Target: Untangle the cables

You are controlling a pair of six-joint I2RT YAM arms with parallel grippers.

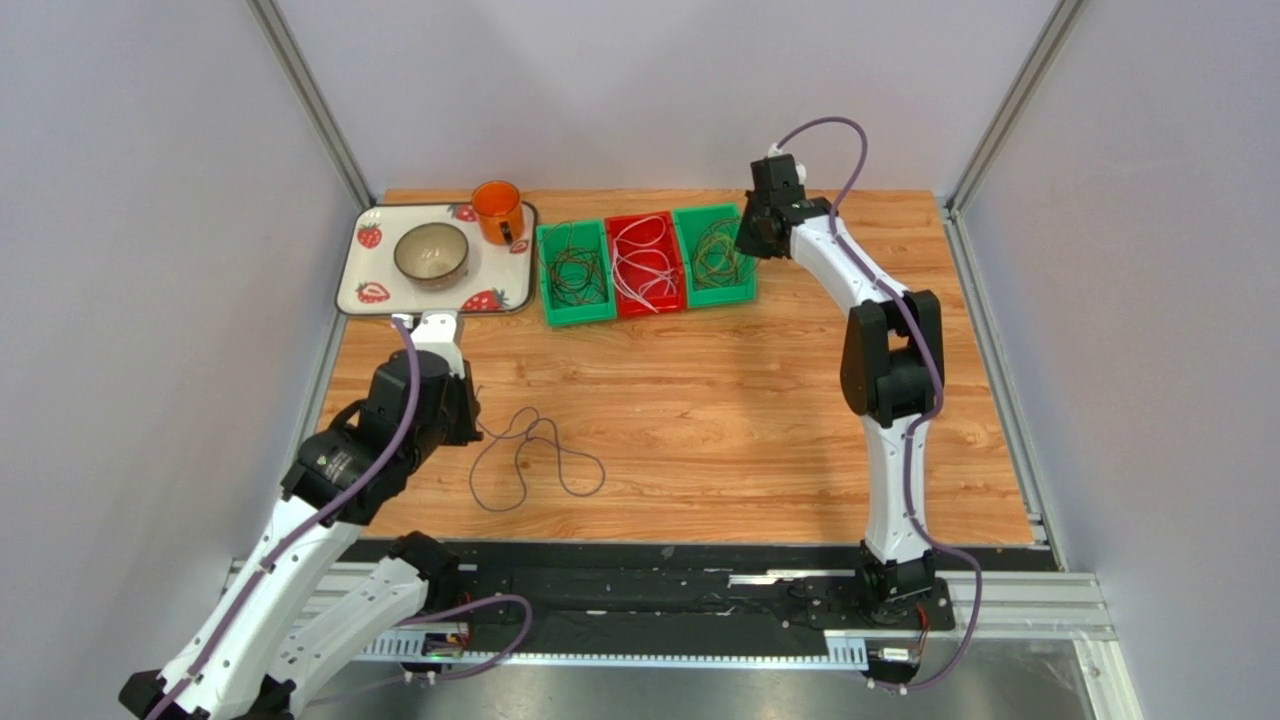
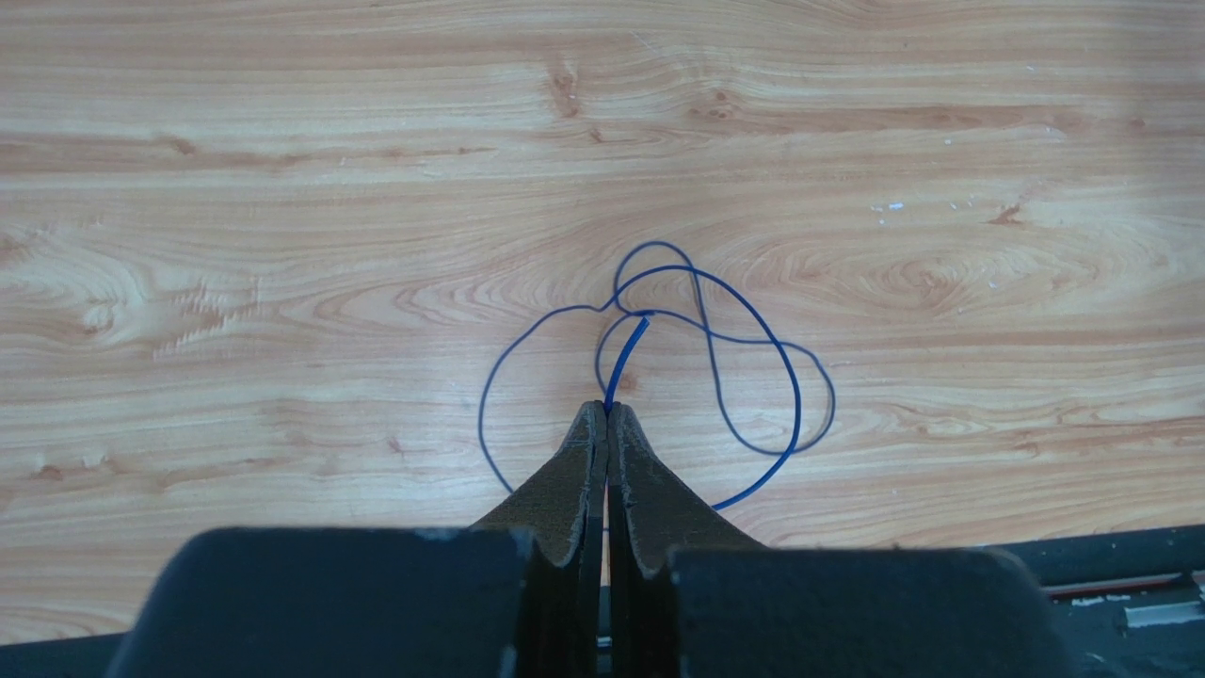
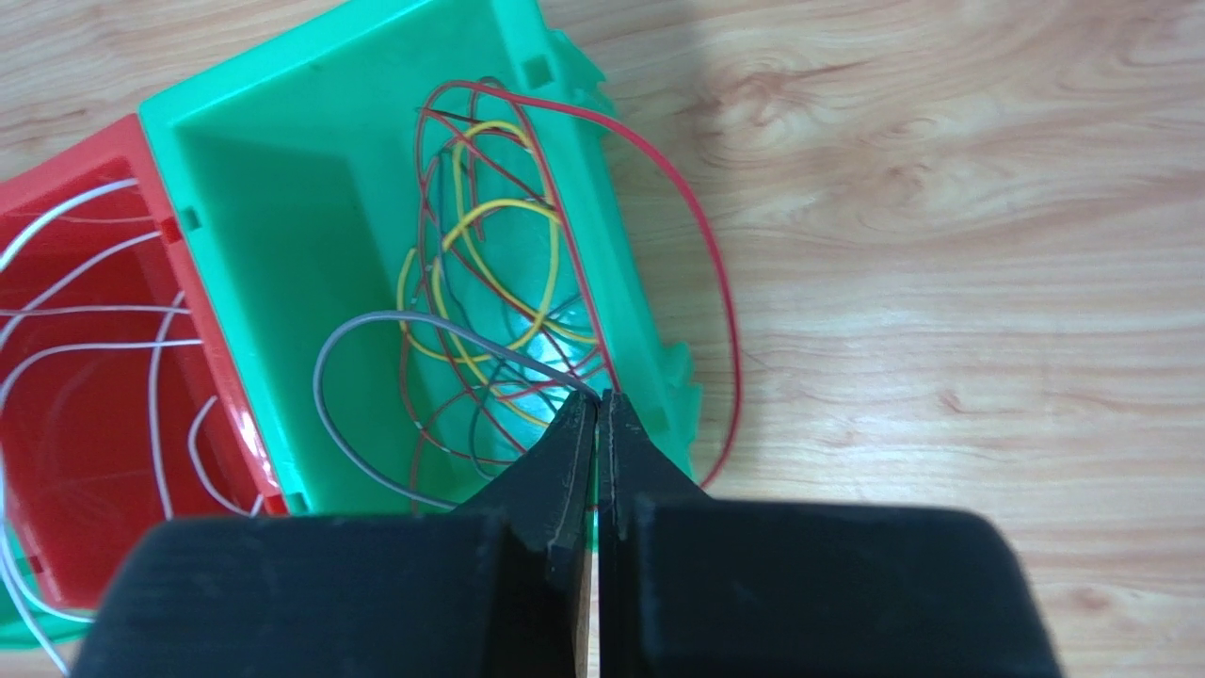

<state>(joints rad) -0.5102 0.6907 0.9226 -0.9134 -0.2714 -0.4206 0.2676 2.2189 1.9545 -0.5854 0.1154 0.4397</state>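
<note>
While both arms reached out over the wooden desk [image 1: 751, 405], each hand was clenched. Far ahead of the left hand [image 2: 608, 417] and a little to its left, a strawberry-patterned tray [image 1: 504, 273] lay at the desk's back edge. It carried a bowl [image 1: 431, 254], and an orange mug [image 1: 498, 210] stood at its far right corner.

Three bins sat in a row to the right of the tray. Under the right hand [image 3: 600, 410] and just to its left was the right green bin [image 3: 255, 212]. Further to that hand's left came the red bin [image 3: 85, 466], touching it, and then the left green bin [image 1: 577, 312].

The right hand had its fingers pressed together over the right rim of the right green bin. A red cable [image 3: 737, 353] looped out over that bin's wall onto the desk, to the right of the fingertips. Yellow cables [image 3: 509, 205] lay coiled inside the bin ahead of them. A grey cable [image 3: 316, 396] curved in from the left and met the fingertips, though whether it was nipped could not be told. White cables [image 3: 99, 311] lay in the red bin.

The left hand was grasping one end of the blue cable [image 2: 631, 353]. The rest of it lay in loose crossing loops on the bare desk, just ahead of the fingertips and to either side.
</note>
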